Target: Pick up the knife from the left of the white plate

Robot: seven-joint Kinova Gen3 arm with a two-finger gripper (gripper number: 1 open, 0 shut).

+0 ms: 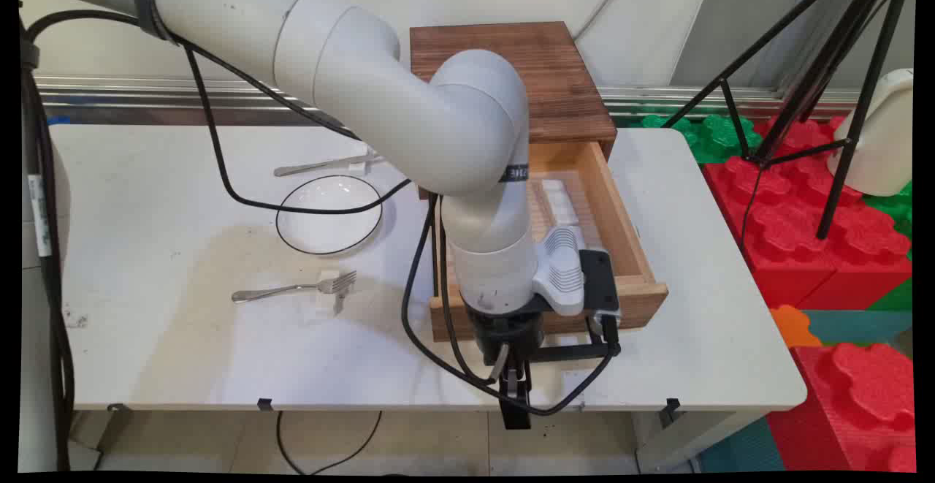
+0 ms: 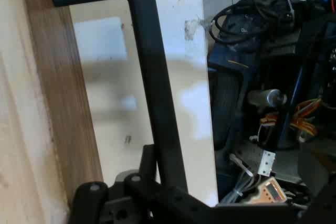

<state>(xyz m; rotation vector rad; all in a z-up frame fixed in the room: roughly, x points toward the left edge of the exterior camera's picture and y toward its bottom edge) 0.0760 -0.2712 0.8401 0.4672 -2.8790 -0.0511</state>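
Observation:
My gripper [image 1: 515, 394] points down at the table's near edge, open around the black bar handle [image 1: 577, 352] of a wooden drawer [image 1: 634, 249]. The drawer is pulled out of a small dark-topped wooden cabinet [image 1: 511, 59] and holds white blocks [image 1: 559, 202]. In the hand view the handle [image 2: 152, 77] runs from the top down into my gripper [image 2: 164, 174], with the drawer's front [image 2: 58, 103] to its left. The arm hides the drawer's left side.
On the white table [image 1: 146, 337] lie a black-rimmed white plate [image 1: 329, 214], a fork [image 1: 292, 290] on a small white block in front of it, and another piece of cutlery [image 1: 321, 166] behind it. Red foam blocks [image 1: 803, 205] and a black tripod [image 1: 825, 88] stand to the right.

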